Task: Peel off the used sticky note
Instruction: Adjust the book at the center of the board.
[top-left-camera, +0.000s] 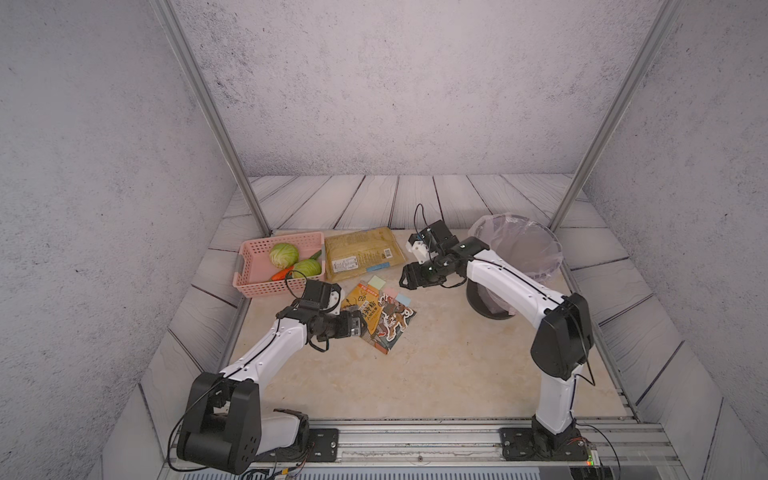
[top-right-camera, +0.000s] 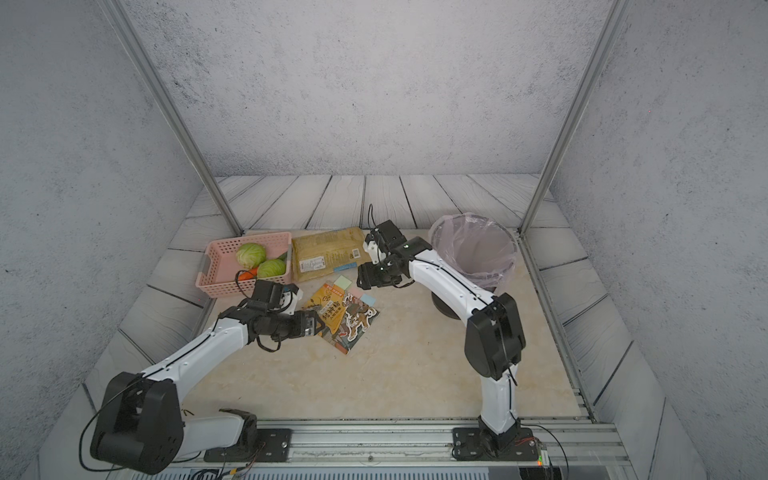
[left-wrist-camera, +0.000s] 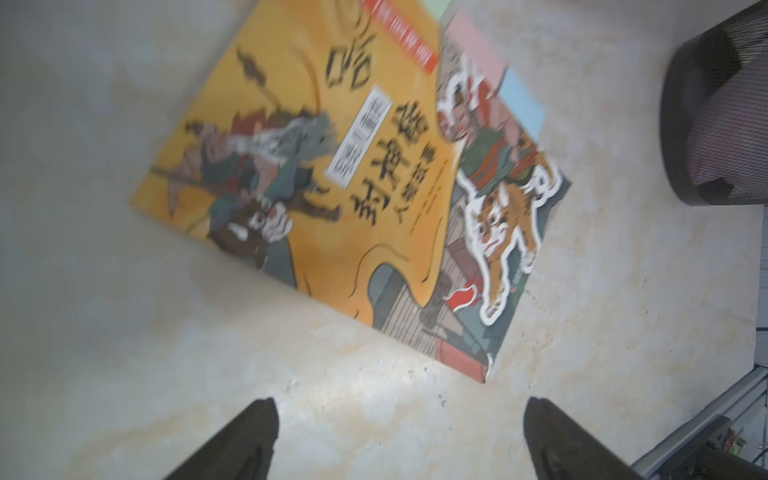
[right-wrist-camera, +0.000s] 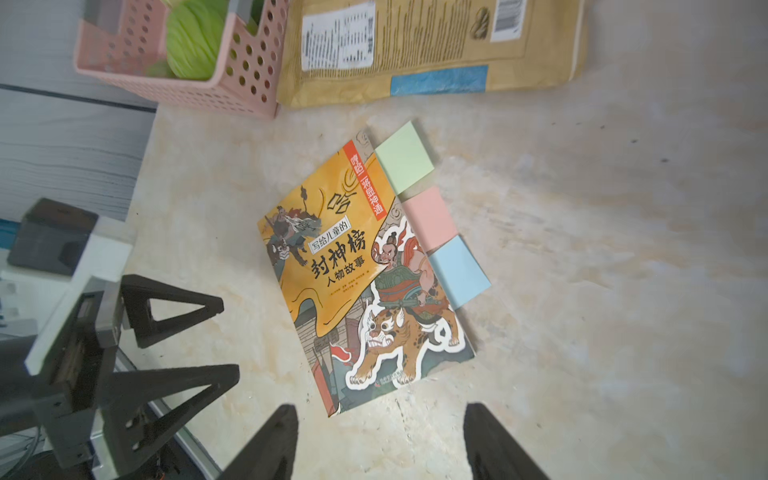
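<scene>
A picture book (top-left-camera: 380, 318) (right-wrist-camera: 357, 286) lies flat on the beige table. Three sticky notes stick out past one long edge: green (top-left-camera: 376, 282) (right-wrist-camera: 405, 158), pink (top-left-camera: 390, 292) (right-wrist-camera: 430, 218) and blue (top-left-camera: 403, 299) (right-wrist-camera: 457, 270). No writing shows on any of them. My left gripper (top-left-camera: 365, 323) (left-wrist-camera: 401, 403) hovers open at the book's edge opposite the notes, holding nothing. My right gripper (top-left-camera: 403, 279) (right-wrist-camera: 381, 409) stands open just right of the green note, nothing between its fingers.
A pink basket (top-left-camera: 266, 286) with two cabbages and a carrot stands at the back left. A brown paper bag (top-left-camera: 363, 251) lies behind the book. A bin with a plastic liner (top-left-camera: 552, 253) sits under my right arm.
</scene>
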